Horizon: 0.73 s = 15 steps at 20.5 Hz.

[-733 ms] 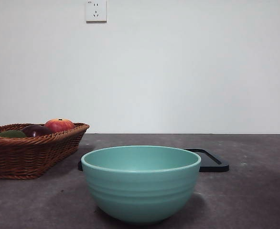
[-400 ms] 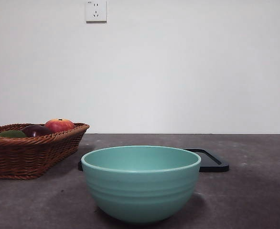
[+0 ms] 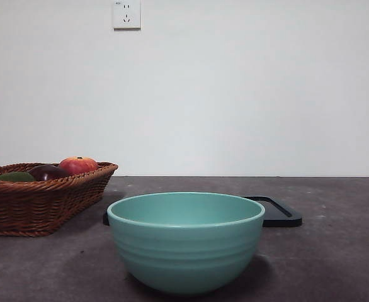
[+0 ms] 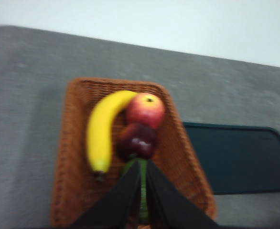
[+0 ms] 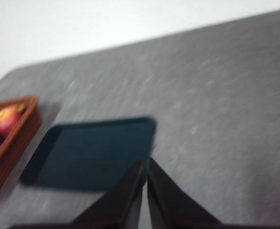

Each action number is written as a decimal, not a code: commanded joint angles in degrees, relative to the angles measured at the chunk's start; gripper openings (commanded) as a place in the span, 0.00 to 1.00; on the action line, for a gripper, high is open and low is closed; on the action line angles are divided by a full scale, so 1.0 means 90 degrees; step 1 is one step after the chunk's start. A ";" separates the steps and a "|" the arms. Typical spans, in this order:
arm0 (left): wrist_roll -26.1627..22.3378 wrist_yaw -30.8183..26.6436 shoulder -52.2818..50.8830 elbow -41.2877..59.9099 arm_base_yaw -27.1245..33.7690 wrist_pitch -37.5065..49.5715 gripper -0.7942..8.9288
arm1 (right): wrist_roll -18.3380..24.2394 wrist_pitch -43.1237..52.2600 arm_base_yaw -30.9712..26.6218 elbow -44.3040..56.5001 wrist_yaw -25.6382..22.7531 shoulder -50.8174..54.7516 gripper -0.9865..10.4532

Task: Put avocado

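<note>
The avocado lies dull green at the near-left end of the wicker basket, beside a dark purple fruit and a red-orange apple. In the left wrist view only a green sliver of the avocado shows between the jaws. My left gripper hangs high above the basket, jaws shut with nothing held. My right gripper is also shut, above the dark tray. Neither arm appears in the front view.
A large teal bowl stands at the front centre. A flat black tray lies behind it to the right. A yellow banana rests in the basket beside the apple and the purple fruit.
</note>
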State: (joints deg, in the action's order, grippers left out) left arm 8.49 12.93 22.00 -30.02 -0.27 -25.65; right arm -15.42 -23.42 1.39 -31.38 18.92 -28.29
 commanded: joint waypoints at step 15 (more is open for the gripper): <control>-0.0913 0.2623 0.3077 -0.2841 -0.0109 -0.1834 0.10 | 0.1226 -0.1222 0.1421 -0.2555 0.1382 -0.2174 0.10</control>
State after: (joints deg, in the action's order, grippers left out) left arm 3.27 36.12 49.28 -54.33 -1.19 -42.17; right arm -5.04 -34.57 13.93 -53.30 31.18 -47.64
